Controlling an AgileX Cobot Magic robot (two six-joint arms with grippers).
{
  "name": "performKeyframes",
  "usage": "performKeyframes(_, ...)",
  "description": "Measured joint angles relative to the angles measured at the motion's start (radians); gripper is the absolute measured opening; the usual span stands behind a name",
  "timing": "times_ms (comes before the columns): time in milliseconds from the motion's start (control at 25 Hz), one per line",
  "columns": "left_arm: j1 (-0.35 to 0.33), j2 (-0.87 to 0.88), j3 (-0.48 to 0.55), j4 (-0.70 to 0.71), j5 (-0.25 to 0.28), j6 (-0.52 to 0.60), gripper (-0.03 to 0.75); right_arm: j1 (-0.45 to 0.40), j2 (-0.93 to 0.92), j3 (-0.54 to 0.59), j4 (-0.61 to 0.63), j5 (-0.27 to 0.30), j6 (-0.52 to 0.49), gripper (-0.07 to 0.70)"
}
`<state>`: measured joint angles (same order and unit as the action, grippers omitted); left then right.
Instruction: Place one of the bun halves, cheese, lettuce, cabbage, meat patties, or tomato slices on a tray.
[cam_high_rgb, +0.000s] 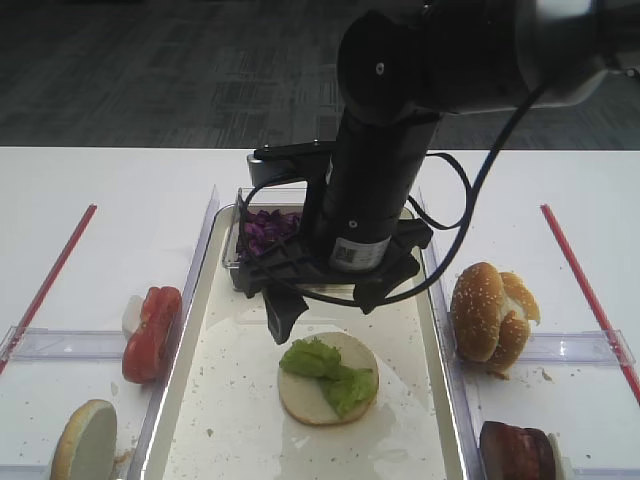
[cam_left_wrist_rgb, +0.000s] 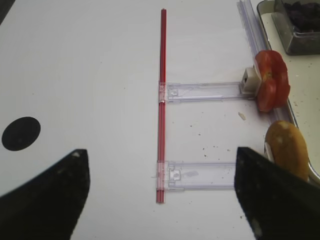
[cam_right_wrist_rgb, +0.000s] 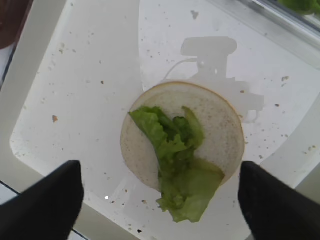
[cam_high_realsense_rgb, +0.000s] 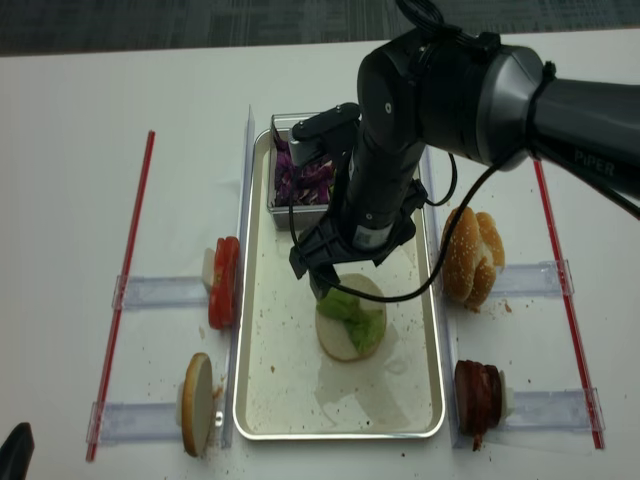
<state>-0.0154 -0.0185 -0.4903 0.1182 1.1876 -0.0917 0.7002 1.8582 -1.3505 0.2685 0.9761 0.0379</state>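
Lettuce (cam_right_wrist_rgb: 177, 160) lies on a bun half (cam_right_wrist_rgb: 183, 134), cut face up, directly below the right gripper (cam_right_wrist_rgb: 160, 192) on the tray (cam_high_rgb: 190, 330) floor. R gripper hangs above it, fingers (cam_right_wrist_rgb: 42, 207) spread wide, nothing btwn them. L gripper (cam_left_wrist_rgb: 160, 192) also spread, empty, over bare table (cam_left_wrist_rgb: 90, 75), tomato slices (cam_left_wrist_rgb: 271, 80) off to its right.

Bun half (cam_right_wrist_rgb: 200, 130) cut face up, centre of frame, on the tray (cam_right_wrist_rgb: 75, 100) floor. Lettuce (cam_right_wrist_rgb: 177, 160) lies across it, lower end hanging past the bun's lower edge. Right gripper (cam_right_wrist_rgb: 160, 205) spread wide, dark fingers (cam_right_wrist_rgb: 45, 207) in both lower corners, touching nothing. Crumbs scattered on the tray; rim runs along left, lettuce bin's edge at upper right.
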Motion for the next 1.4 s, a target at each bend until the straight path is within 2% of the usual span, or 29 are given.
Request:
performKeyframes(120, 0.000, 0.000, 0.000, 0.000, 0.000, 0.000, 0.545, 0.000, 0.000, 0.000, 0.000, 0.000, 0.000, 0.679)
performKeyframes(800, 0.000, 0.000, 0.000, 0.000, 0.000, 0.000, 0.545, 0.000, 0.000, 0.000, -0.003, -0.002, 0.000, 0.678)
performKeyframes(960, 0.000, 0.000, 0.000, 0.000, 0.000, 0.000, 0.545, 0.000, 0.000, 0.000, -0.006, -0.023, 0.000, 0.678)
performKeyframes(1160, 0.000, 0.000, 0.000, 0.000, 0.000, 0.000, 0.545, -0.004, 0.000, -0.043, -0.008, -0.028, 0.009, 0.678)
performKeyframes(1240, 0.000, 0.000, 0.000, 0.000, 0.000, 0.000, 0.545, -0.020, 0.004, -0.074, -0.003, -0.018, 0.012, 0.678)
performKeyframes(1400, 0.000, 0.000, 0.000, 0.000, 0.000, 0.000, 0.545, -0.073, 0.038, -0.162, -0.001, 0.036, 0.016, 0.678)
